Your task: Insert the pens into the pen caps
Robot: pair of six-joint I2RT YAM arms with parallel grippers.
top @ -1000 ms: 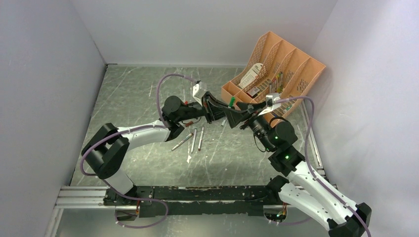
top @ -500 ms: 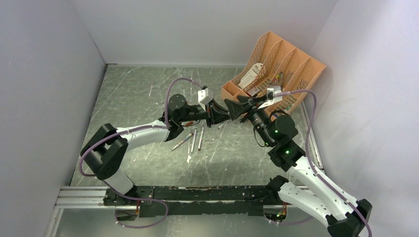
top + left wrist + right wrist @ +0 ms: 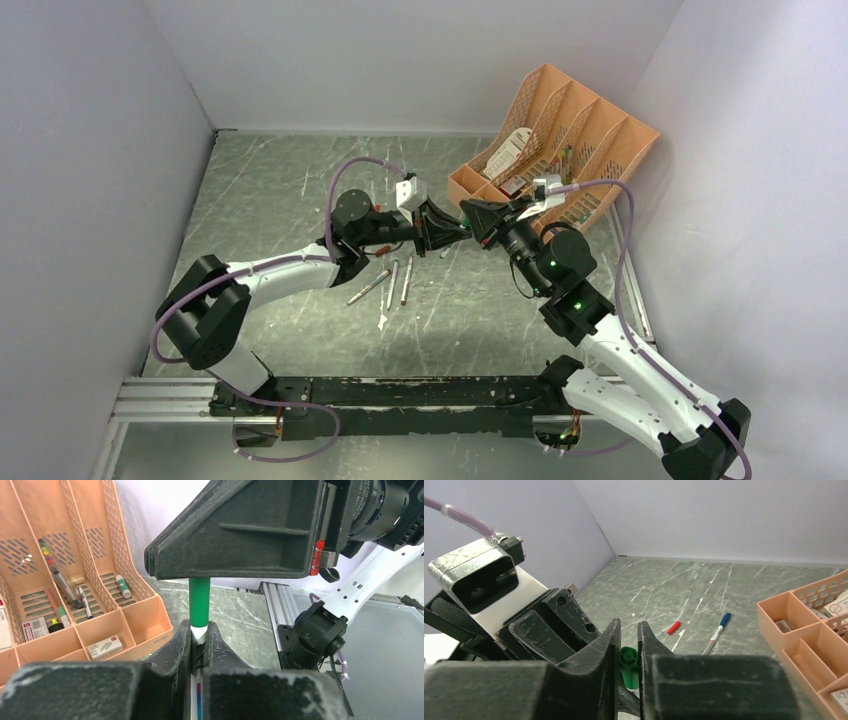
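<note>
Still together as earlier, left pincer (image 3: 199, 642) and right pincer (image 3: 629, 635) are held tip to tip.
Pen (image 3: 198, 631) is pinched by the left, green cap (image 3: 199, 600) by the right, just ahead; either could be dislodged by a skewed push.

Left gripper (image 3: 452, 233) and right gripper (image 3: 474, 222) were tip to tip, pretty much dead centre. A few loose pens (image 3: 392, 282) lay just below-left of them on the table (image 3: 280, 180), and the orange organiser (image 3: 610, 150) sat upper right.

Overhead; facing wrist close-ups sharing cap (image 3: 199, 600)
</note>
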